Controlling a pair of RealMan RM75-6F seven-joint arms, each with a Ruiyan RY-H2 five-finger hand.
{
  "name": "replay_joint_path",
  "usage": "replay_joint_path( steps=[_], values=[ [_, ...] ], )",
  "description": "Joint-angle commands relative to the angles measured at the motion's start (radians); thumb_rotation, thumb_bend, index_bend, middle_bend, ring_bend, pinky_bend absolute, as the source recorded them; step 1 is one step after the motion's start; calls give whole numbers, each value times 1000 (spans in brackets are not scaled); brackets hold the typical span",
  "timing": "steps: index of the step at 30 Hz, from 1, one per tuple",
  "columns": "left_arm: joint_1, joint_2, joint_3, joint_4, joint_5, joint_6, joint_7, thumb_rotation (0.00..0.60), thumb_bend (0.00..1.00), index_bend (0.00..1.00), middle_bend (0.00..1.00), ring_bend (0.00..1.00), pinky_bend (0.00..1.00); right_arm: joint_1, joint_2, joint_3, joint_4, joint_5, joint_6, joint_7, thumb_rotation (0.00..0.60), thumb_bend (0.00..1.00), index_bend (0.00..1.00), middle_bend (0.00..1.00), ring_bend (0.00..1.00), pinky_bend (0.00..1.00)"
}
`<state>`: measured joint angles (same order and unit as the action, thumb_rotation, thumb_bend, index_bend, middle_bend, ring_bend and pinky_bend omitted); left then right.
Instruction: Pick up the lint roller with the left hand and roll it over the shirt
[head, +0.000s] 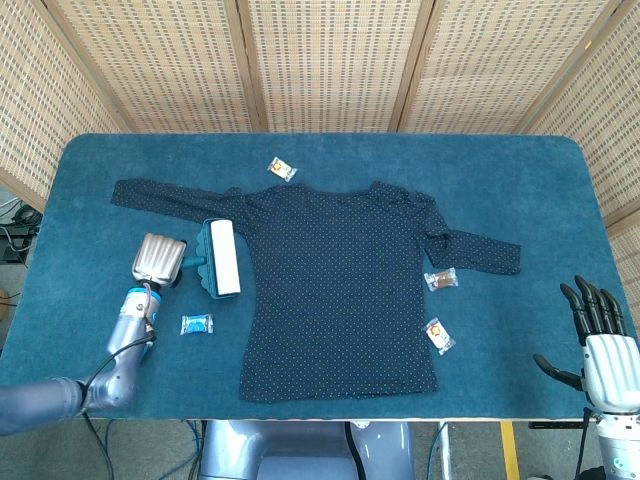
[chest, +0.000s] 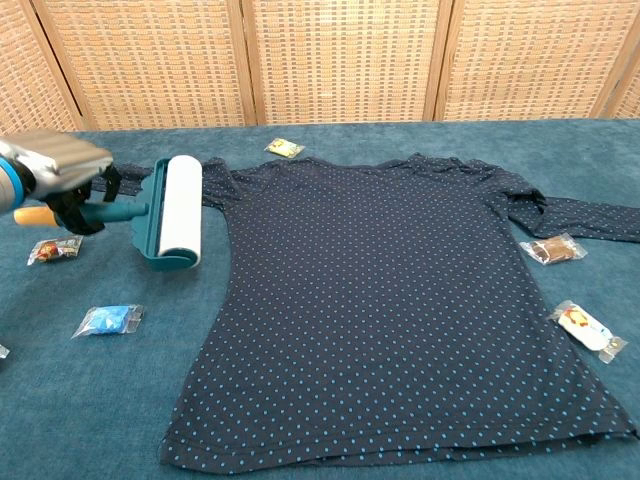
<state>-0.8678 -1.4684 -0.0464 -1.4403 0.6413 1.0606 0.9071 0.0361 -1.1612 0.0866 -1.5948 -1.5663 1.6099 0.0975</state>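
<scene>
A dark navy dotted shirt (head: 340, 290) (chest: 390, 300) lies flat in the middle of the blue table. My left hand (head: 158, 259) (chest: 62, 170) grips the teal handle of the lint roller (head: 221, 257) (chest: 178, 211) and holds it lifted off the table, its white roll beside the shirt's left edge, under the left sleeve. My right hand (head: 598, 340) hangs open at the table's front right corner, fingers spread, holding nothing. It shows only in the head view.
Small wrapped snacks are scattered around: a blue packet (head: 196, 323) (chest: 108, 319) front left, a red one (chest: 54, 250) under my left hand, one at the collar (head: 282, 168), two right of the shirt (head: 440, 279) (head: 438, 335). Wicker screens stand behind.
</scene>
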Motion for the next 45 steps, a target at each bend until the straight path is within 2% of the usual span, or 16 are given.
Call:
replay_joint_path(
  steps=[1, 5, 8, 12, 19, 29, 45],
  values=[
    [-41, 119, 6, -105, -6, -124, 11, 600, 802, 847, 899, 824, 715, 1, 2, 0, 0, 6, -7, 5, 600, 133, 40, 0, 0, 0],
    [-79, 195, 8, -154, -1, -196, 11, 600, 781, 847, 899, 824, 700, 2, 6, 4, 3, 19, -16, 22, 600, 133, 41, 0, 0, 0],
    [-99, 214, 8, -170, -9, -213, 12, 600, 770, 848, 899, 824, 696, 4, 8, 7, 8, 29, -22, 33, 600, 133, 40, 0, 0, 0],
    [-156, 231, 10, -182, -74, -259, 32, 600, 757, 849, 899, 824, 695, 8, 10, 13, 20, 51, -41, 50, 600, 134, 40, 0, 0, 0],
    [-300, 198, 39, -164, -260, -291, 130, 600, 754, 849, 899, 824, 695, 13, 8, 26, 42, 84, -62, 74, 600, 133, 39, 0, 0, 0],
    [-459, 105, 102, -93, -437, -310, 223, 600, 755, 849, 899, 824, 695, 25, -1, 32, 70, 114, -102, 92, 600, 133, 39, 0, 0, 0],
    [-612, -6, 161, -24, -655, -298, 313, 600, 754, 850, 899, 824, 695, 33, 5, 36, 91, 128, -134, 160, 600, 134, 39, 0, 0, 0]
  ],
)
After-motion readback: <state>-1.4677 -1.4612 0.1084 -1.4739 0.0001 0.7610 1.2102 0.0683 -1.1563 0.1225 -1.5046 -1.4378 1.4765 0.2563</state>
